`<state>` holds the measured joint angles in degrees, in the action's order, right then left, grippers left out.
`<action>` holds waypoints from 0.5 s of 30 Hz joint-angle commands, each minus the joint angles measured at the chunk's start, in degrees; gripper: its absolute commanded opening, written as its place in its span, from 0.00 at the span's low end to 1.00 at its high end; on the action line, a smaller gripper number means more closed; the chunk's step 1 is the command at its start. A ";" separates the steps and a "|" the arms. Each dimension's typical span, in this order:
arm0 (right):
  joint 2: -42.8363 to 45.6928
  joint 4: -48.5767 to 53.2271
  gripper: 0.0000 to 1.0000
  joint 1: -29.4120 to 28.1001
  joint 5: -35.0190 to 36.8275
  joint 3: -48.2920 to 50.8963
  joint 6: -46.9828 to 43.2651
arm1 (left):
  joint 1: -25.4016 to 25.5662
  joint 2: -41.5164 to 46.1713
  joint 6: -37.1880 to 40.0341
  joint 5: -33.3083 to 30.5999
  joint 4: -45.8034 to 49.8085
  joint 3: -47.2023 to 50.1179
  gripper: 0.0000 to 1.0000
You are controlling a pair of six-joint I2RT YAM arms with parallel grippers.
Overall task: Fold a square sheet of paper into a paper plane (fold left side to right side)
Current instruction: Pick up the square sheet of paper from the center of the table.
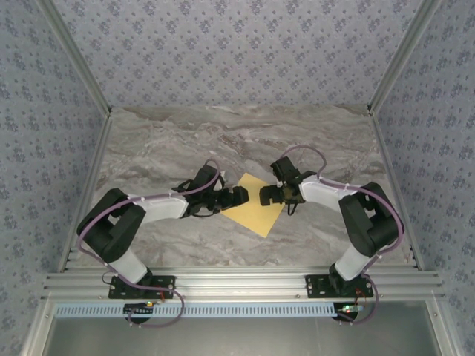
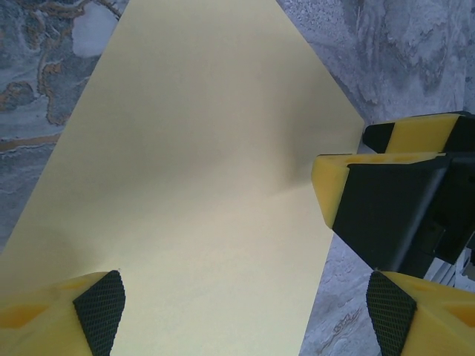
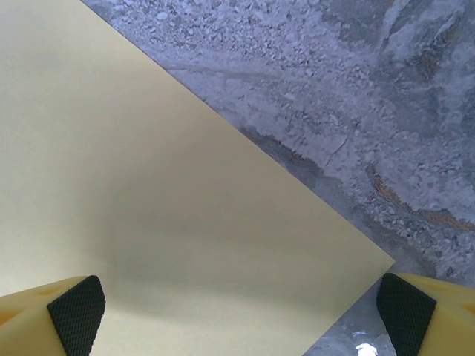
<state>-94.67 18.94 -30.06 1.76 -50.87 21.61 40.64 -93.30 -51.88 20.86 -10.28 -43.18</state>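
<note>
Sheet status: the square sheet of paper [image 1: 254, 206] lies flat on the counter [image 1: 171, 141], midway between the two arms. It is turned diamond-wise, with one corner toward the bases. No crease is visible in any view, so I judge the left-to-right fold not yet begun.

Left fingers [image 1: 236, 195]: these are stationed over the sheet's left side. In the left wrist view the pads [image 2: 98, 311] stand wide apart, one over the paper and the other over bare counter past the sheet's edge. They hold nothing. Whether either pad touches the paper cannot be told.

Right fingers [image 1: 269, 194]: these are stationed over the sheet's right side, facing the left pair with little room between. In the right wrist view the pads [image 3: 74, 315] are also spread wide, straddling a corner of the sheet, and hold nothing. The left wrist view shows one yellow tip at a corner of the paper. A faint dimple beside it suggests light contact, but this is not confirmed.

Assessment: straddling the edges suits a pinch-and-lift on the left while the right steadies the far side.

Risk: thin paper lying flat on smooth stone may slide rather than lift.
</note>
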 commanded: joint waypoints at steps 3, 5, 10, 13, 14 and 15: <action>-2.26 0.47 1.00 -3.46 -2.41 -1.60 1.39 | 0.46 -2.19 -0.61 -0.88 0.36 -0.01 0.88; -2.36 0.48 1.00 -5.05 -3.30 -1.82 2.07 | 0.58 -2.69 -0.77 -0.91 0.05 0.02 0.88; -2.05 -0.67 1.00 -9.30 -5.23 -2.32 4.24 | 0.68 -3.52 -1.25 -1.09 -1.01 0.50 0.88; -1.75 -1.09 1.00 -10.78 -5.71 -2.52 5.00 | 0.69 -3.49 -1.73 -1.04 -2.08 1.02 0.88; -1.66 -1.18 0.98 -10.97 -5.80 -2.57 5.10 | 0.68 -3.35 -1.81 -1.00 -2.43 1.12 0.88; -1.42 -1.29 0.97 -11.00 -5.80 -2.48 5.20 | 0.75 -3.16 -1.89 -1.00 -2.73 1.32 0.88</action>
<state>-95.66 18.63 -38.41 2.59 -52.12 25.06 40.84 -95.37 -53.08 20.12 -11.33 -42.92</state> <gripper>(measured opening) 0.974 0.875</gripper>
